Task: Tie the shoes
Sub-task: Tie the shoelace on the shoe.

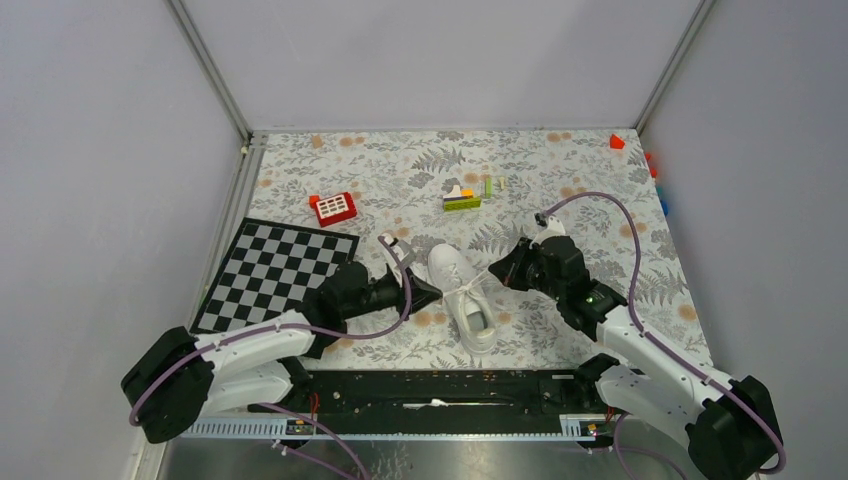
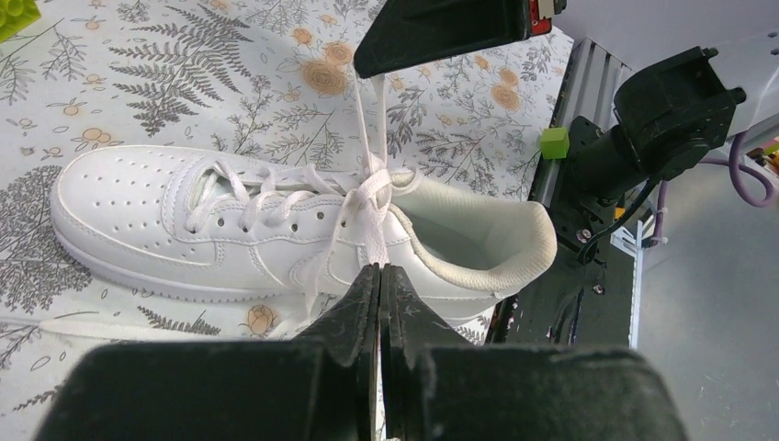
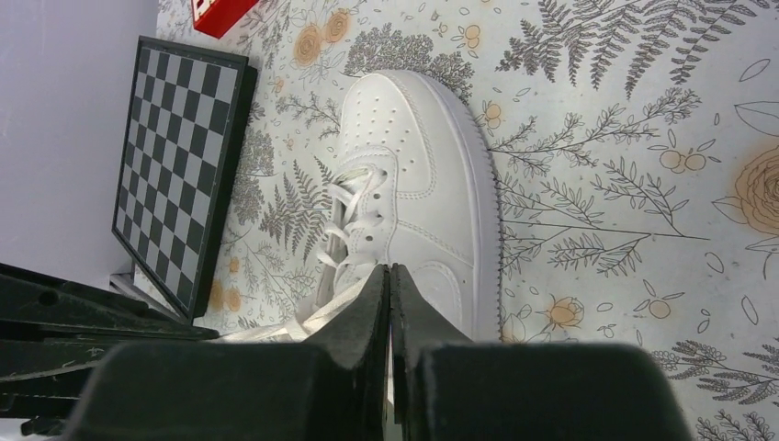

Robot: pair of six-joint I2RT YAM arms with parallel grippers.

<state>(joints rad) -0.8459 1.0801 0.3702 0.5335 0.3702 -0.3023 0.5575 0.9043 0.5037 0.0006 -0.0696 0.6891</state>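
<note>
The white sneaker (image 1: 466, 297) lies on the floral mat between both arms, toe pointing away. My left gripper (image 1: 430, 292) is at its left side and my right gripper (image 1: 497, 270) at its right side. In the left wrist view the shoe (image 2: 230, 230) lies sideways. The left gripper (image 2: 379, 271) is shut on a white lace (image 2: 372, 220) running from the crossing at the shoe's tongue. A second strand runs up to the right gripper (image 2: 441, 28). In the right wrist view the right gripper (image 3: 389, 271) is shut on a lace strand (image 3: 335, 303) beside the shoe (image 3: 423, 175).
A chessboard (image 1: 280, 270) lies left of the shoe, under the left arm. A red block (image 1: 333, 207) and a small stack of coloured blocks (image 1: 462, 197) sit further back. A loose lace end (image 2: 92, 323) lies on the mat. The black base rail (image 1: 450, 385) runs along the near edge.
</note>
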